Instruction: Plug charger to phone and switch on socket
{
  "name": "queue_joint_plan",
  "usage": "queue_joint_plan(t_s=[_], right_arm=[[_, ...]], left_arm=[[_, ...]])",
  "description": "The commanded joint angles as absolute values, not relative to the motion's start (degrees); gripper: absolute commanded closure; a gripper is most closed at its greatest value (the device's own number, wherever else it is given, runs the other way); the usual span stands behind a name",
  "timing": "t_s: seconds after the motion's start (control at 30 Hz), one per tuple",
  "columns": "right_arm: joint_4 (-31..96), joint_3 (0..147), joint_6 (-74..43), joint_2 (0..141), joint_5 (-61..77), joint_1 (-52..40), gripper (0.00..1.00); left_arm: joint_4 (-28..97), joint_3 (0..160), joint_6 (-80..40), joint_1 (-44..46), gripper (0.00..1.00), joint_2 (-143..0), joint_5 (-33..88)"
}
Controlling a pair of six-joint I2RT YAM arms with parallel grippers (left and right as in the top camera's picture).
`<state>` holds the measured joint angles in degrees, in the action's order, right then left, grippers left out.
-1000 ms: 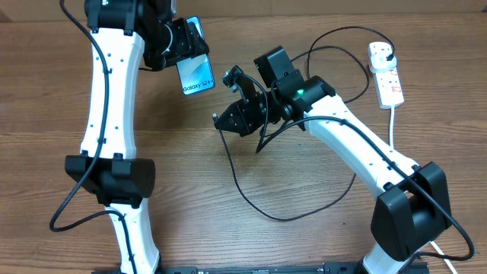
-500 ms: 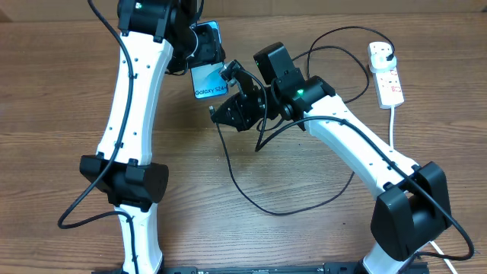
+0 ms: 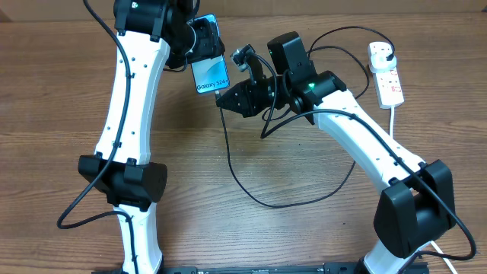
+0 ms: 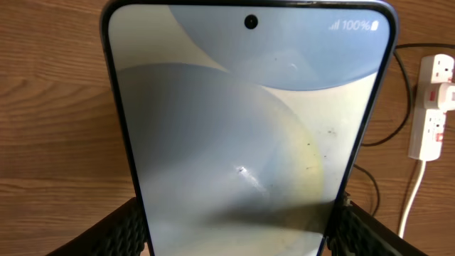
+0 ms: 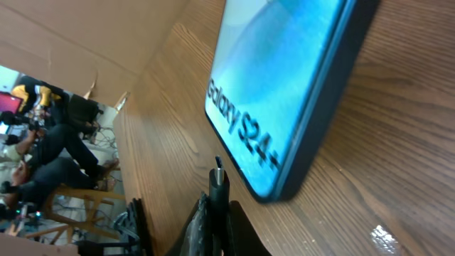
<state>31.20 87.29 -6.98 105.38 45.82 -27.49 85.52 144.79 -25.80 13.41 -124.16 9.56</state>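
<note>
My left gripper (image 3: 199, 46) is shut on the phone (image 3: 210, 70) and holds it tilted above the table, its "Galaxy S24+" edge toward the right arm. The phone fills the left wrist view (image 4: 245, 128), gripped at its lower sides. My right gripper (image 3: 223, 100) is shut on the charger's small black connector tip (image 5: 218, 181), which points at the phone's bottom edge (image 5: 284, 107) with a small gap. The charger cable (image 3: 259, 199) loops over the table to a white plug in the white socket (image 3: 386, 74) at the far right, which also shows in the left wrist view (image 4: 430, 114).
The socket's thick white lead (image 3: 393, 125) runs toward the front along the right side. Both arm bases stand at the table's front edge. A cardboard wall lines the back.
My right gripper has moved up and back with the connector tip, closer to the phone's bottom edge. The left arm has shifted the phone slightly, after swinging it right earlier.
</note>
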Motion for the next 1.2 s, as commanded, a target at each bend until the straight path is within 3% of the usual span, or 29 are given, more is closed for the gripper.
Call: queue_joint_plan(t_s=[0.0,1.17], right_arm=[[30.6,88.5,-9.8,104.3,46.8,-27.7,0.96],[37.9,88.1,-10.7,104.6,42.0,-26.9,0.96]], left_arm=[[85.0,146.3,-27.5,13.1,0.96,-122.5,11.6],[87.1,146.2,-27.9,13.1,0.96,-122.5,8.4]])
